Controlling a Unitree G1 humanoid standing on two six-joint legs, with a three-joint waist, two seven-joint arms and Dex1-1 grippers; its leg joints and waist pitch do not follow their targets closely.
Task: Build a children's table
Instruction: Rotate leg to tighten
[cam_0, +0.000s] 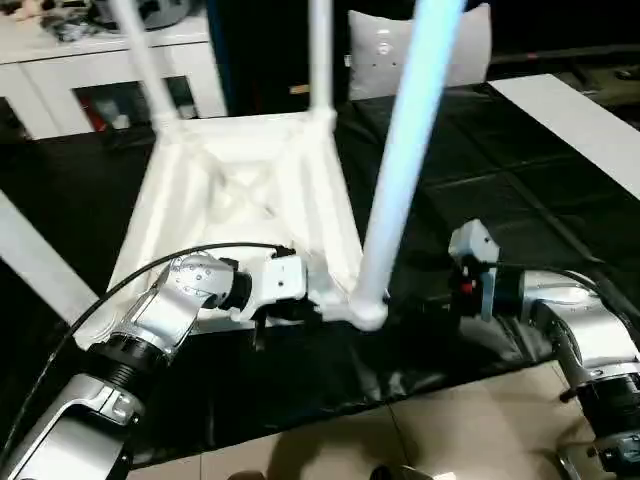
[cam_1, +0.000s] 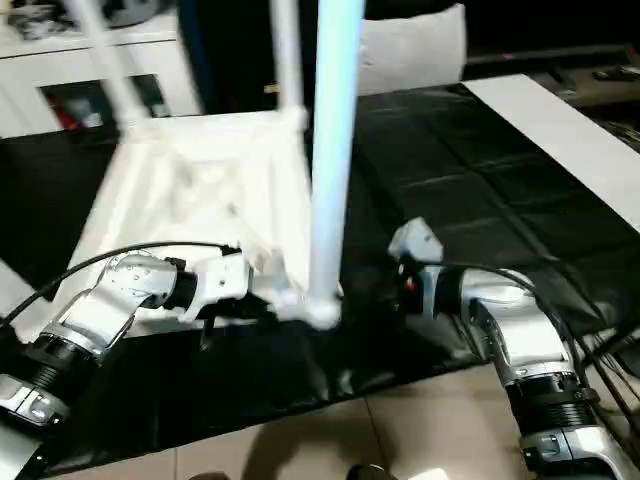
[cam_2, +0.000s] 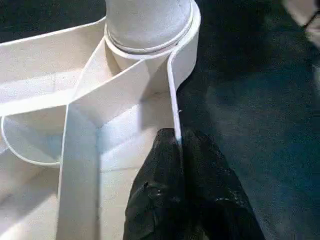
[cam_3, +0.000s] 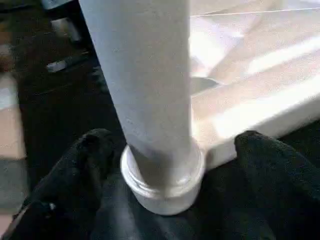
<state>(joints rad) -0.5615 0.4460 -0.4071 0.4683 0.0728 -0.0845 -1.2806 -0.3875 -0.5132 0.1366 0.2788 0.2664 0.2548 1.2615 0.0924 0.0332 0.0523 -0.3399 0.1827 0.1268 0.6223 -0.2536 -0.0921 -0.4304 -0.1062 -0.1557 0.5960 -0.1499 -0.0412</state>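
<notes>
The children's table (cam_0: 240, 180) lies upside down on the black tabletop (cam_0: 500, 170), ribs up. Four legs are socketed and pointing skyward, and the near leg (cam_0: 400, 150) is at its 5 o'clock corner. My guess is hollow plastic: light, fairly stiff, slick, and tippy with those long legs. I'd hold the rim wall or a leg low by its socket. The left claw (cam_2: 180, 145) is pinched together on the thin rim beside that corner, forearm reaching in from 7 o'clock. The right claw (cam_3: 167, 150) comes in level from 3 o'clock, fingers spread either side of the leg's base, not touching.
</notes>
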